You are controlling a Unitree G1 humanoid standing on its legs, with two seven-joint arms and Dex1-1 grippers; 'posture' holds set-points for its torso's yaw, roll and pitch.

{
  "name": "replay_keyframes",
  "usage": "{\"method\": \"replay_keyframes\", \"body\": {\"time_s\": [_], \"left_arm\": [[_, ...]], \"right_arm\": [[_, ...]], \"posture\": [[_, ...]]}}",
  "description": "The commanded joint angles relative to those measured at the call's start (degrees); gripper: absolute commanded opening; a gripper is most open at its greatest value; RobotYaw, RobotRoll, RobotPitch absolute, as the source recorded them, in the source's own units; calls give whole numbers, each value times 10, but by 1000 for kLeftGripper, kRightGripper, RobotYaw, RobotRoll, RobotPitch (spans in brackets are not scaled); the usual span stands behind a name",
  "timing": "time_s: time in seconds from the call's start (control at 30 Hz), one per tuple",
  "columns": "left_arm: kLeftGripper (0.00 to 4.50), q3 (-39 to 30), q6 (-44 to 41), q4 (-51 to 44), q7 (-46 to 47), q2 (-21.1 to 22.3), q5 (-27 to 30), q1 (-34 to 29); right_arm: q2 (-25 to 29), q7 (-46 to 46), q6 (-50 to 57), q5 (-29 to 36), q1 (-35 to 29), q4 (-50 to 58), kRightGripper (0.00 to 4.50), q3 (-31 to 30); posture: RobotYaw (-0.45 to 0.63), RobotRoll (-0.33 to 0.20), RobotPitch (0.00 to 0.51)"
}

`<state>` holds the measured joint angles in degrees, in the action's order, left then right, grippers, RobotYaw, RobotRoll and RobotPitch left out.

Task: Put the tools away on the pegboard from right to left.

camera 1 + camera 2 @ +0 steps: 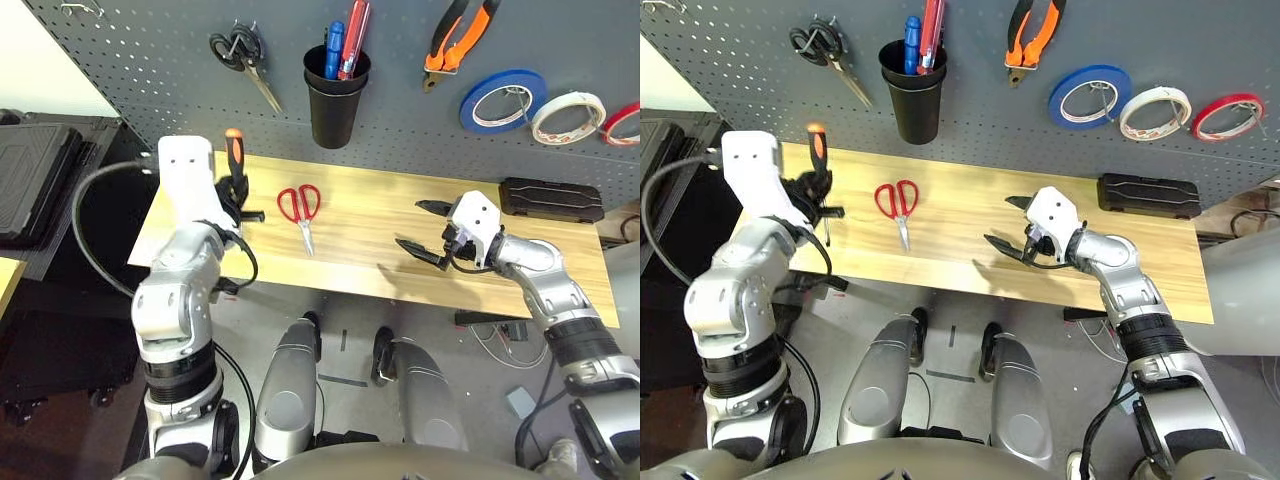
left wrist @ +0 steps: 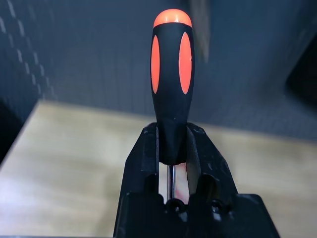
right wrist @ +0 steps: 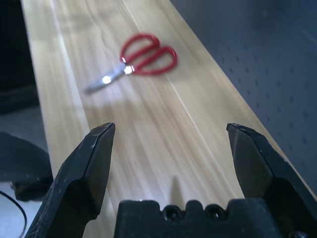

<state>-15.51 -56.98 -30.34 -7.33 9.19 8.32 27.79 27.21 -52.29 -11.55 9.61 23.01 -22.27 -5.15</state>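
Note:
My left gripper (image 1: 236, 200) is shut on the black-and-orange screwdriver (image 2: 172, 84), held upright with the handle up over the table's left end. The red-handled scissors (image 1: 300, 210) lie flat on the wooden table (image 1: 380, 215), between the two grippers. My right gripper (image 1: 425, 232) hovers open and holding nothing over the table's right half, fingers pointing toward the scissors (image 3: 143, 59). On the dark grey pegboard (image 1: 150, 60) hang the orange-and-black pliers (image 1: 458, 40) and the whitish tape roll (image 1: 540, 122).
A black cup (image 1: 336, 100) on the pegboard holds blue and red tools. Black-handled scissors (image 1: 245, 55) hang to its left. Blue tape (image 1: 468, 105) and red tape (image 1: 625, 123) flank the whitish roll. A black case (image 1: 552, 198) lies at the table's back right.

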Motion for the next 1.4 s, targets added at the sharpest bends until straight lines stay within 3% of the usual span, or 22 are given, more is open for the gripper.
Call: {"method": "replay_keyframes", "body": {"time_s": [0.03,0.67,1.4], "left_arm": [[612,-10,9,0,-1,4,24,28],[612,-30,62,96,25,30,73,214],[612,-28,107,181,39,30,102,332]], "right_arm": [[12,-33,3,36,9,-6,4500,28],[64,-97,193,199,124,54,4500,148],[119,-115,272,250,169,74,4500,194]], "posture": [[312,0,245],[239,0,231],[193,0,232]]}}
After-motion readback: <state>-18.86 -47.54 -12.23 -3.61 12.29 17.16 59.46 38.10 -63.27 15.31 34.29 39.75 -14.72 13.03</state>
